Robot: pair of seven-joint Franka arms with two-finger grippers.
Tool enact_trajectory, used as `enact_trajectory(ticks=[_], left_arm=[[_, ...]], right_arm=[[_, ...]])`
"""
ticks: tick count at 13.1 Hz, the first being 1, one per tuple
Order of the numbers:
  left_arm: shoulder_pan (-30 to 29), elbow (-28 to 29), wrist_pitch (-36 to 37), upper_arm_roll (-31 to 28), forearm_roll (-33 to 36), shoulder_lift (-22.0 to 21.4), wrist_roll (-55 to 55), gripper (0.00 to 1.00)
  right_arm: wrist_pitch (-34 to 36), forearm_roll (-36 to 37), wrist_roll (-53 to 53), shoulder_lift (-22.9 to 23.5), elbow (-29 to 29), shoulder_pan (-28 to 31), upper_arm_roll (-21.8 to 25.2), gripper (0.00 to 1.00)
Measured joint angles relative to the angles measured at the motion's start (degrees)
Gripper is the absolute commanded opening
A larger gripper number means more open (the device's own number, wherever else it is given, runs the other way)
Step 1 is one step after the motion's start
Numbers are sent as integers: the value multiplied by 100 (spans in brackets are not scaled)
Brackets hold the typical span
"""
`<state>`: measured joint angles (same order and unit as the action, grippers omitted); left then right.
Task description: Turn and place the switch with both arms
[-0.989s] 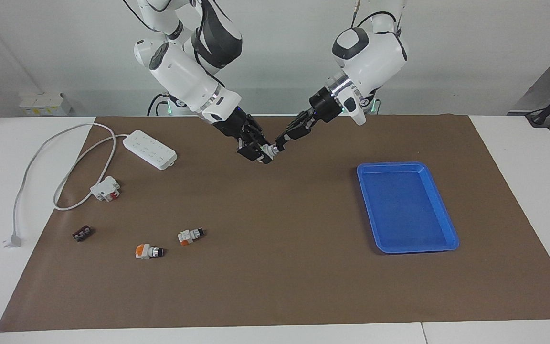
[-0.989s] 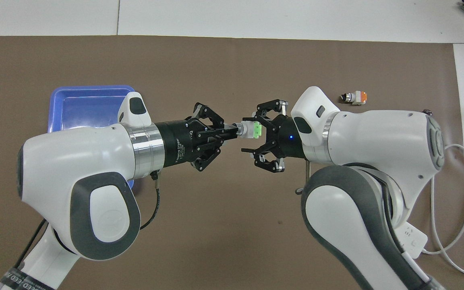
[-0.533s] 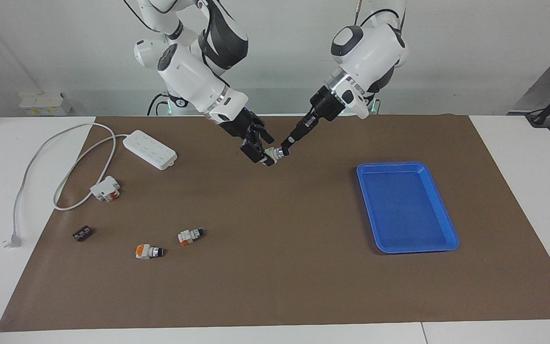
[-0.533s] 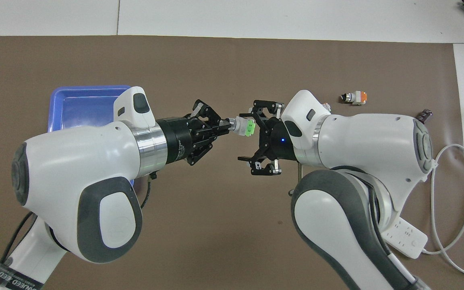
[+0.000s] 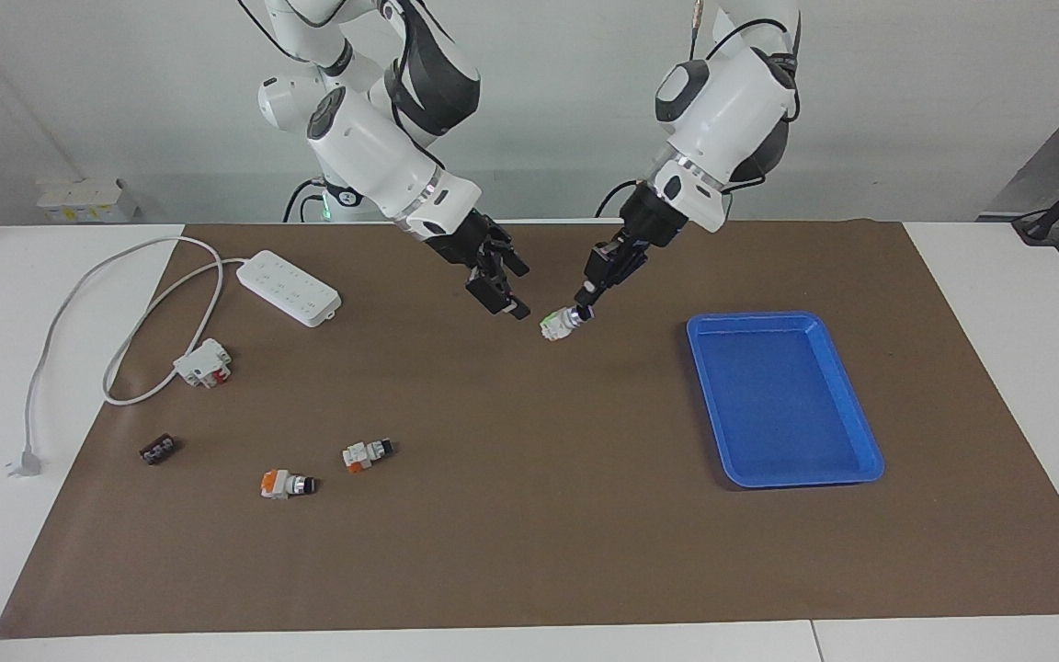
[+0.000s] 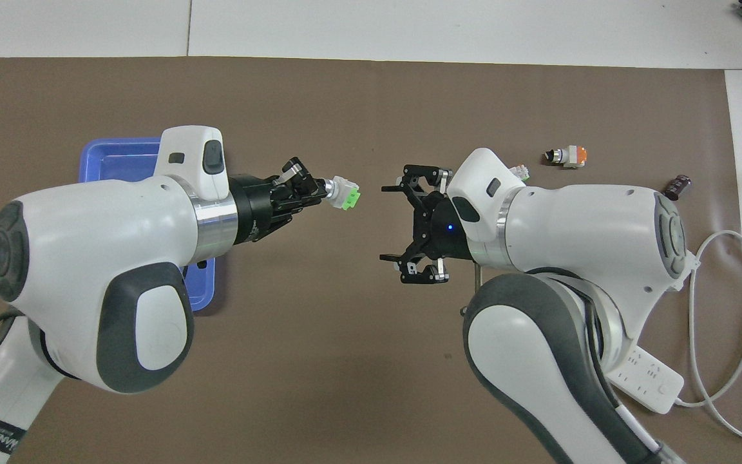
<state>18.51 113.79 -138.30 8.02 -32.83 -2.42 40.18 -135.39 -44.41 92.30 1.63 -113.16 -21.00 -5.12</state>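
Left claw (image 5: pixel 585 309) clamping blocky white switch (image 5: pixel 556 325) — green face, silver collar — over brown mat, right claw (image 6: pixel 413 233) spread wide

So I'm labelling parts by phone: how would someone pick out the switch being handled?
Start at the blue tray; the left pincer hangs above the brown mat beside it, shut on the switch. It is the only one off the table and showing bright green; two lying switches show orange.
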Motion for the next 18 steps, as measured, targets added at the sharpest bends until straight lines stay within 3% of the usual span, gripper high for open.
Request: enact_trajectory(ticks=[3,7,11,15,16,17,18], left_arm=[[-718,22,457,-27,216,-1,-1097,0],[-1948,202,790,-58,719,-5,-2856,0],[-2787,624,830,-67,1290,-2,-4266,0],[-3040,1076,820,-60,1852,2,-4995,0],[-3095,1129,820,-58,1864,1,-5168,31],[-3131,1167,820,-59,1870,1,-5296,87],[-3149,1179,818,-56,1874,1,-5362,98]], right_arm=[[-13,134,-61,0,0,165,47,100],[-85,898,-673,-13,179,576,60,100],[-75,1116,-1917,-17,410,1093,68,100],[-74,2312,-3950,45,963,1428,88,100],[-70,2695,-4647,74,1093,1444,88,100],[-59,3139,-5396,101,1196,1443,80,100],[-42,3483,-6042,121,1251,1442,68,100]])
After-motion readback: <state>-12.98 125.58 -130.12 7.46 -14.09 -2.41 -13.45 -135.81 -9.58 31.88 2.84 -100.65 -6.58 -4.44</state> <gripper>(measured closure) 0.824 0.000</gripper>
